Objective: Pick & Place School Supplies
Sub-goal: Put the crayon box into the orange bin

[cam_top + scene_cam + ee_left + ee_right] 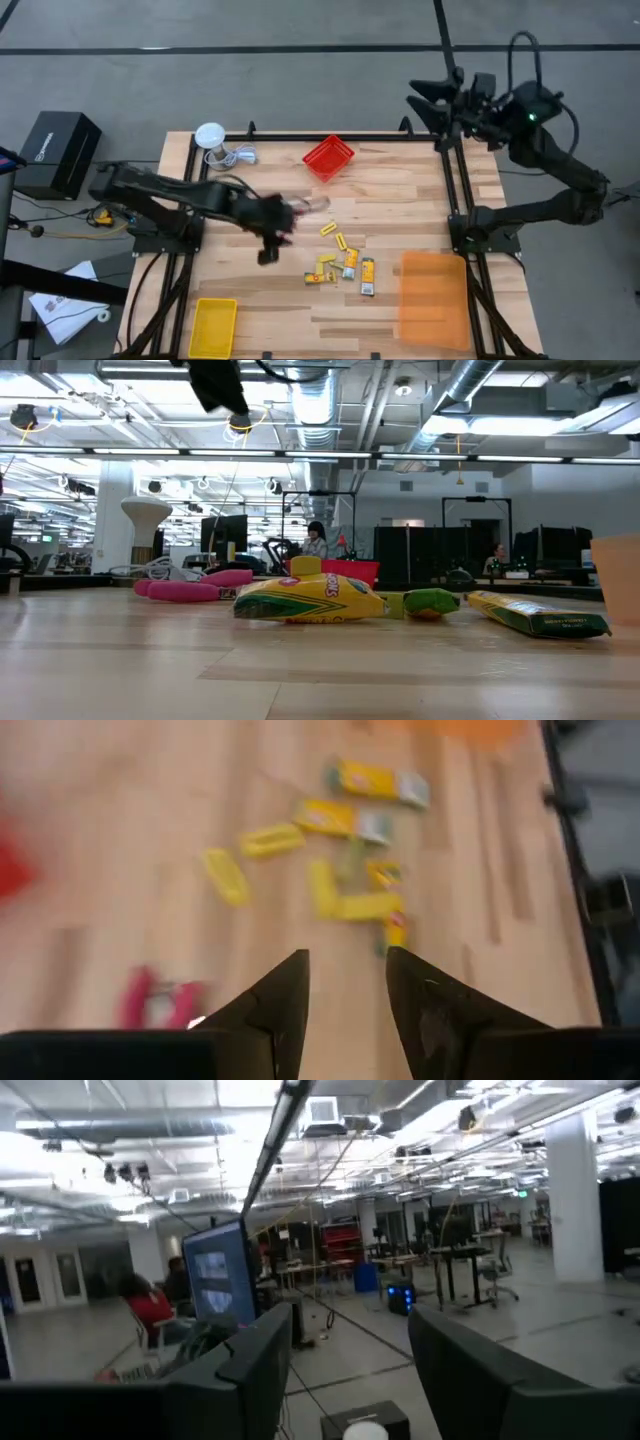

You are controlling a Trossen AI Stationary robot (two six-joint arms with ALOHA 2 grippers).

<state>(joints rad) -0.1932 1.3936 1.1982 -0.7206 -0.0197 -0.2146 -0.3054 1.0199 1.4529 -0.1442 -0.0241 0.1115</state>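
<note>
Starting at the left of the overhead view, you are looking at a yellow bin (214,327) sitting at the near left corner of the counter (400,205), and a white round object with a cable (211,137) lying at the far left corner.

Your left hand (272,243) is reaching in over the middle of the counter. In its wrist view its two dark fingers (279,1003) are standing spread with a clear gap, and nothing is sitting between them. The red-handled scissor-like tool (305,206) is lying just beside that hand, on its far side.

Moving right, a red bin (329,158) is resting on the counter toward the far edge. Nearer you, the school supplies are lying scattered in a loose cluster at the centre: tiny yellow pieces (334,234) and small yellow-orange boxes with green marks (367,275), all flat on the wood. From counter height, one yellow box (308,600) is lying in front, with another (537,615) off to its right.

An orange bin (433,297) is sitting at the near right, well apart from the cluster.

Your right hand (432,100) is moving beyond the far right corner, off the counter, its fingers (258,1363) spread and holding nothing.
</note>
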